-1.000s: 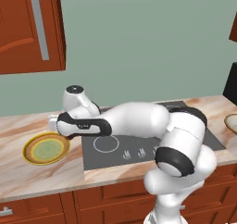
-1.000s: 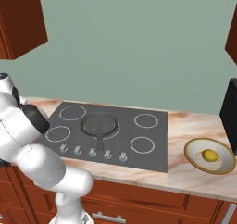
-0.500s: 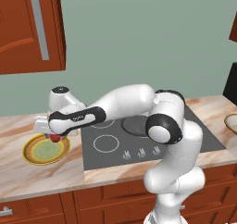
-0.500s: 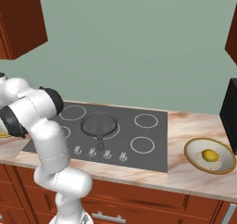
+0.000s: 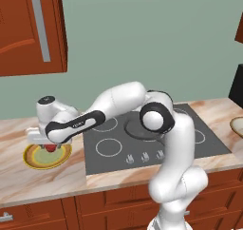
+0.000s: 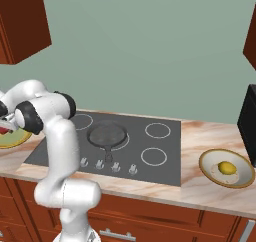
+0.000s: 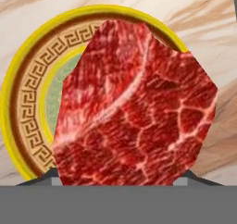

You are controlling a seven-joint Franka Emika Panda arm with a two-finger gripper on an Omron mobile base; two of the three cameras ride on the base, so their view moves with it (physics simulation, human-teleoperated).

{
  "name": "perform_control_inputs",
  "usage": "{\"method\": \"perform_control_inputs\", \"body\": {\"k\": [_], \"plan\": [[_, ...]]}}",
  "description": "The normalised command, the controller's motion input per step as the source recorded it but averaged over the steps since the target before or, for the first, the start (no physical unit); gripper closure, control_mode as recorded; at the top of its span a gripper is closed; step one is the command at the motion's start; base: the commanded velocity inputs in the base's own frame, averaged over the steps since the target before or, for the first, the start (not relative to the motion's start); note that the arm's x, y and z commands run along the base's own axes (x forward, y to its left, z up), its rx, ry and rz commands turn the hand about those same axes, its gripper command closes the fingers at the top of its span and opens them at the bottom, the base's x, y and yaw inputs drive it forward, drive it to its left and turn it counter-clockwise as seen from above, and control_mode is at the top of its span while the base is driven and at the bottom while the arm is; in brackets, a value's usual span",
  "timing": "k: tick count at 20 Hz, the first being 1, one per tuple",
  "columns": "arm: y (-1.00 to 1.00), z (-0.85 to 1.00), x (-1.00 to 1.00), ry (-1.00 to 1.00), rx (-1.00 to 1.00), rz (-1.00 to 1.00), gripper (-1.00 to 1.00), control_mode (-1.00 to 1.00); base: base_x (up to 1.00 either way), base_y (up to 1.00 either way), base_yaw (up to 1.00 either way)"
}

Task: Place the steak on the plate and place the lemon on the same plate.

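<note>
Gripper [image 5: 49, 146] at mid-left of the left base view pinches the steak [image 7: 134, 107] over the plate [image 5: 32, 158] — whether they touch, can't tell. In the hand view the steak's long axis runs lower left to upper right. Lemon [image 6: 227, 167] sits in the tan dish [image 6: 210, 158] — lower right, right base view.

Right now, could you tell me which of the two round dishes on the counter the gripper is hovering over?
The gripper hangs over the plate with the yellow ringed rim, left of the cooktop, with the steak. The pale tan dish, right of the cooktop, holds the lemon.
</note>
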Motion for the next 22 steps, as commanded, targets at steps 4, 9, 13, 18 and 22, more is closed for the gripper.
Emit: {"method": "perform_control_inputs", "body": {"k": [4, 9, 13, 18, 22], "plan": [[0.04, -0.24, 0.15, 0.01, -0.05, 0.0, 1.0, -1.0, 0.0, 0.0, 0.0], [-0.06, -0.23, 0.05, 0.01, 0.0, 0.0, 1.0, -1.0, 0.0, 0.0, 0.0], [-0.19, -0.33, -0.01, 0.0, 0.0, -0.04, 1.0, -1.0, 0.0, 0.0, 0.0], [-0.35, -0.33, -0.03, 0.0, 0.0, -0.07, 1.0, -1.0, 0.0, 0.0, 0.0], [-0.19, -0.23, 0.03, 0.0, 0.0, -0.04, 1.0, -1.0, 0.0, 0.0, 0.0]]}}
